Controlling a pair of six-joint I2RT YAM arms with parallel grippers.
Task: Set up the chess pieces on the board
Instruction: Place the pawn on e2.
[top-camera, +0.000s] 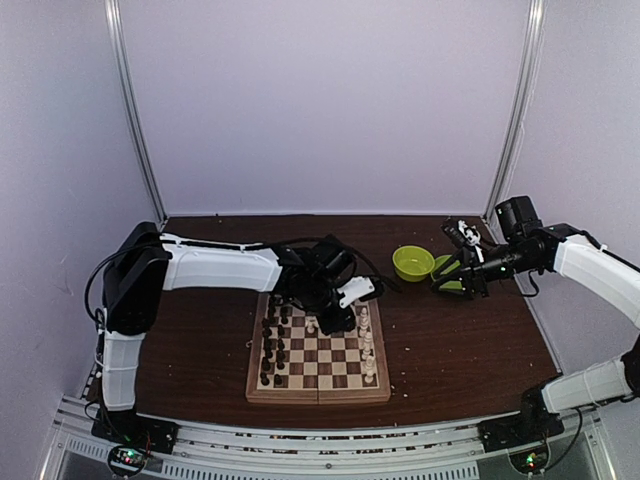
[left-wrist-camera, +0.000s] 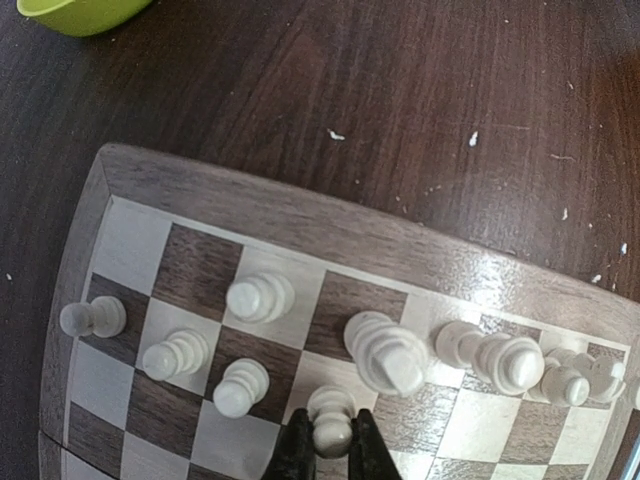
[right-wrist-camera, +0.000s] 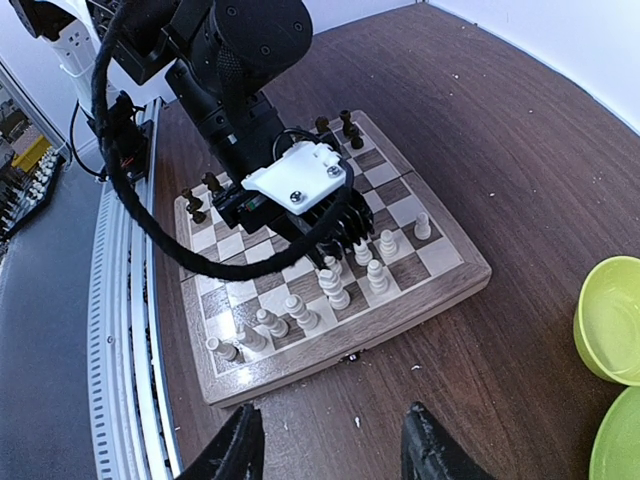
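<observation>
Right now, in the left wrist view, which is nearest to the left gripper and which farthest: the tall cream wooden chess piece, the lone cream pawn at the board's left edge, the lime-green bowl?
1. Tall cream wooden chess piece, just up-right of the left gripper.
2. Lone cream pawn, at the board's left edge.
3. Lime-green bowl, top-left corner, off the board.

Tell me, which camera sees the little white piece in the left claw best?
The left wrist view: the white piece sits close up, pinched by the left gripper. In the top view the gripper covers it. In the right wrist view it is tiny and mostly hidden under the gripper.
</observation>
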